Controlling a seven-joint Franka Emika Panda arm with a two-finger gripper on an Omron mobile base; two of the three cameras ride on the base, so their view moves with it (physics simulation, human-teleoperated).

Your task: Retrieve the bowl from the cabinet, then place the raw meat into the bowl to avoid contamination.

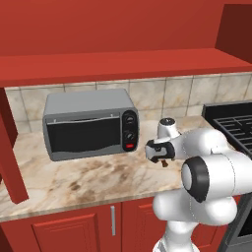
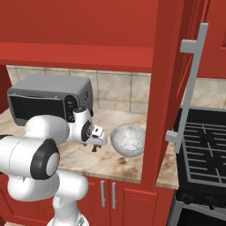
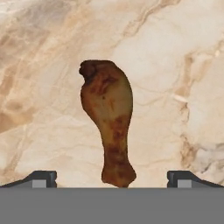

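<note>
Claw [image 3: 112, 177] spread open directly above the raw meat [image 3: 109, 120], which lies flat on the counter [image 3: 175, 65]. Bowl [image 2: 128, 140] sits upright just beside the meat.

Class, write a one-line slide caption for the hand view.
Open tool poised above the raw meat lying on the marble counter.

A: Where do the two base views sit?
B: Behind the arm, left and right, looking forward and down. Both share the beige marbled stone table [image 1: 74, 177] and boxy grey toaster oven [image 1: 88, 123].
A: And the hand view?
B: Close above that table, facing straight down along the claw [image 3: 112, 178].
</note>
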